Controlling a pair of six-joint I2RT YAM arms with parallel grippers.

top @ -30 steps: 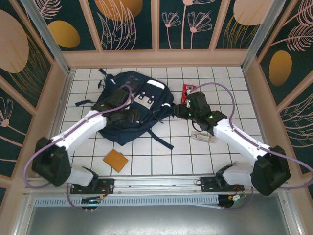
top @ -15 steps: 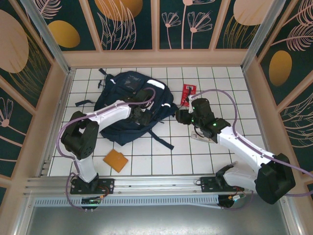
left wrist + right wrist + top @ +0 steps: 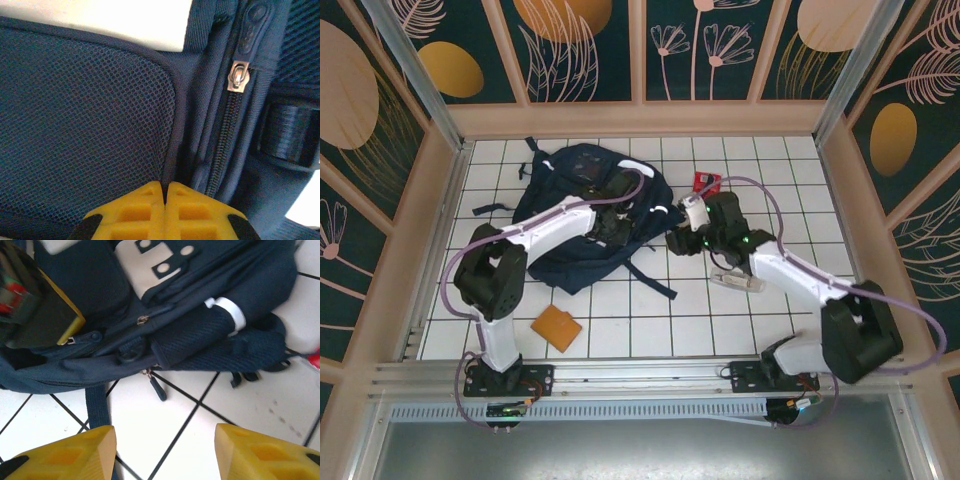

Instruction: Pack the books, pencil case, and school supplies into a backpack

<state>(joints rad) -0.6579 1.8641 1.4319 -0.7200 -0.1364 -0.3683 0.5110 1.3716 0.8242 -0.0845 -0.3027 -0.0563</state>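
**Top view.** White-tiled table [image 3: 650, 320], fenced by wooden walls [image 3: 640, 118] on the far, left and right sides.
- Backpack [image 3: 560, 255] lies flat on the far-left half. Its far edge is near the far wall, and a black strap [image 3: 490, 210] trails toward the left wall.
- The handle end points at the far-left corner. The long axis seems to run from there toward near-right, but this is not certain.
- Free tiles: a band along the near edge and the whole right side.
- Orange pad [image 3: 556, 327] sits alone on the near tiles, near the bag's near edge.
- Pale slim piece [image 3: 735, 282] lies just beside the right forearm, long axis running left-right.
- Red rectangle [image 3: 705, 182] is at the far side, partly covered by the right arm.
- Left gripper [image 3: 613, 222] is over the bag's middle. Right gripper [image 3: 682, 230] is at the bag's right edge.

**Left wrist view.**
- Left gripper [image 3: 165, 197]: yellow tips pressed together with no gap, set against the seam beside the mesh pocket [image 3: 85, 120].
- Whether fabric is pinched between the tips cannot be told.
- Metal zipper pull [image 3: 238, 76] hangs to the right, with the zip running up-down.
- A white patch [image 3: 100, 20] shows along the top.

**Right wrist view.**
- Right gripper [image 3: 162, 442]: jaws wide apart, with bare tile and a strap end between them.
- The backpack [image 3: 215, 335] spans the top edge of the view, and its edge runs roughly left-right.
- A zipper pull [image 3: 157, 386] dangles onto the tile.
- There is open tile on the gripper's side of the bag.
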